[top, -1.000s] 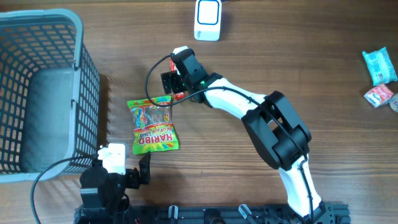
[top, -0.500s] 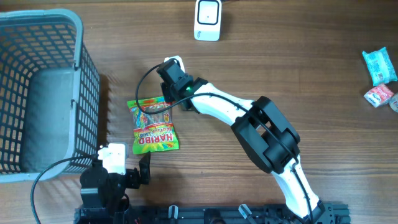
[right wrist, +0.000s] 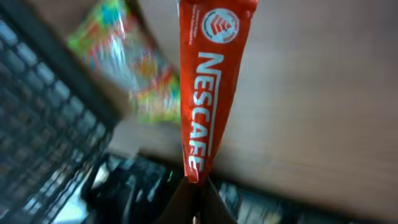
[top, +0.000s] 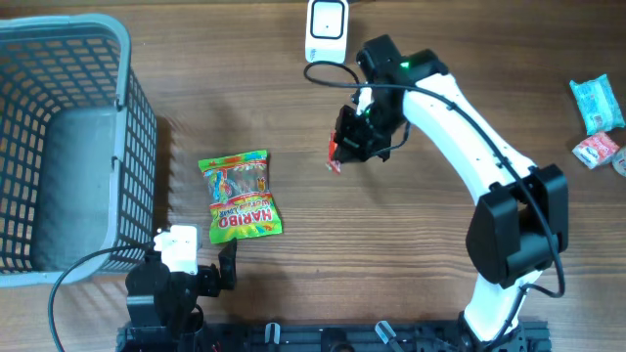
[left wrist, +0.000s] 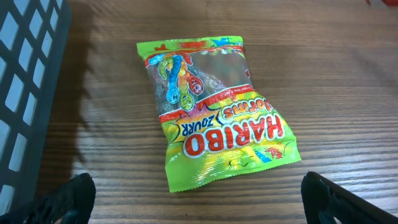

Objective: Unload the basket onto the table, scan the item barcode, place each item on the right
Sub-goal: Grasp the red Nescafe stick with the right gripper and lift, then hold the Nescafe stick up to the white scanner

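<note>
Pinching a red Nescafé stick sachet [right wrist: 202,93] by one end, the right gripper [right wrist: 195,186] is clamped narrow and holds it off the table, near the white barcode scanner [top: 326,31]. The left gripper [left wrist: 199,208] stands wide apart and empty, above the table just in front of the Haribo gummy bag [left wrist: 211,118] beside the grey basket [top: 59,29].

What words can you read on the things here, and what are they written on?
"HARIBO": big red letters on the green candy bag.
"ZOUR": smaller letters on the same bag, next to the brand name; the word beside it is not clear enough to read.
"NESCAFE": white letters down the red stick sachet.
The small print by the sachet's round logo is too blurred to read.
The blue packet and pink packet are too small to read.
</note>
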`<state>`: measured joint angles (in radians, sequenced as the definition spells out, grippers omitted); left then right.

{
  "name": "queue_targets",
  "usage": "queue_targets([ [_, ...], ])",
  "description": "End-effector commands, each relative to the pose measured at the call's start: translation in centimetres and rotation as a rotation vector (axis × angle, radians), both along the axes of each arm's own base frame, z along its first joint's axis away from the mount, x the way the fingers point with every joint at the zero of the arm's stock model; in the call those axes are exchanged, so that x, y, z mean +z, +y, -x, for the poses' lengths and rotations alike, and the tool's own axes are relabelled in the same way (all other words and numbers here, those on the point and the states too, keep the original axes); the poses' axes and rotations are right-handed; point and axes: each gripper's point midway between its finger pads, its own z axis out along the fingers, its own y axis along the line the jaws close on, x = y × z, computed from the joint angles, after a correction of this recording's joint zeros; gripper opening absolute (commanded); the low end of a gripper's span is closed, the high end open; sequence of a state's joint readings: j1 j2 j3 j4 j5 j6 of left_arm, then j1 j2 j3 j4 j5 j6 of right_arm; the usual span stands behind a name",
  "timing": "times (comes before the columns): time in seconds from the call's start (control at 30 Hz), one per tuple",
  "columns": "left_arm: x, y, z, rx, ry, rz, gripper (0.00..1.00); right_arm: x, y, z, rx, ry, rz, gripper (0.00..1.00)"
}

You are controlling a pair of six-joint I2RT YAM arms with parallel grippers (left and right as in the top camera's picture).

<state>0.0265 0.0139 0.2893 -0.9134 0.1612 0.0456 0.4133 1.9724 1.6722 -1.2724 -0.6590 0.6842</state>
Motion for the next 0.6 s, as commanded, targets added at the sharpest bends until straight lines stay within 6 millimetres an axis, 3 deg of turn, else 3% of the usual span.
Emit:
queue_targets([
  [0.0, 0.2, 0.1, -0.1, 0.011, -0.011, 0.006, 1.0, 2.7, 2.4, 1.4, 0.039, 0.071, -0.215, 0.04],
  [0.1, 0.2, 0.1, -0.1, 0.011, -0.011, 0.006, 1.0, 2.7, 2.4, 1.3, 0.204, -0.08, -0.282, 0.04],
  [0.17, 0.2, 0.1, -0.1, 0.011, -0.011, 0.006, 1.0, 0.4, 0.8, -0.4, 0.256, -0.203, -0.13, 0.04],
  [0.2, 0.2, 0.1, -0.1, 0.011, -0.011, 0.006, 1.0, -2.7, -3.7, -3.3, 0.243, -0.312, 0.213, 0.05],
  [0.23, 0.2, 0.1, -0.1, 0.011, -0.011, 0.006, 1.0, -4.4, -8.1, -5.2, 0.169, -0.366, 0.516, 0.05],
  [0.27, 0.2, 0.1, -0.1, 0.012, -0.011, 0.006, 1.0, -5.0, -9.9, -5.7, 0.135, -0.387, 0.636, 0.05],
  [0.33, 0.2, 0.1, -0.1, 0.011, -0.011, 0.006, 1.0, -6.8, -10.3, -5.6, 0.158, -0.4, 0.66, 0.04],
  [0.37, 0.2, 0.1, -0.1, 0.011, -0.011, 0.006, 1.0, -9.5, -10.2, -4.8, 0.155, -0.385, 0.637, 0.04],
  [0.4, 0.2, 0.1, -0.1, 0.011, -0.011, 0.006, 1.0, -10.6, -10.2, -4.6, 0.155, -0.389, 0.632, 0.11],
  [0.43, 0.2, 0.1, -0.1, 0.011, -0.011, 0.006, 1.0, -10.9, -10.3, -4.4, 0.155, -0.389, 0.632, 0.45],
  [0.47, 0.2, 0.1, -0.1, 0.011, -0.011, 0.006, 1.0, -11.0, -10.3, -4.4, 0.156, -0.389, 0.632, 0.86],
  [0.5, 0.2, 0.1, -0.1, 0.011, -0.011, 0.006, 1.0, -10.9, -10.3, -4.5, 0.154, -0.392, 0.631, 1.0],
  [0.57, 0.2, 0.1, -0.1, 0.011, -0.011, 0.006, 1.0, -10.9, -10.1, -4.9, 0.149, -0.407, 0.627, 0.99],
])
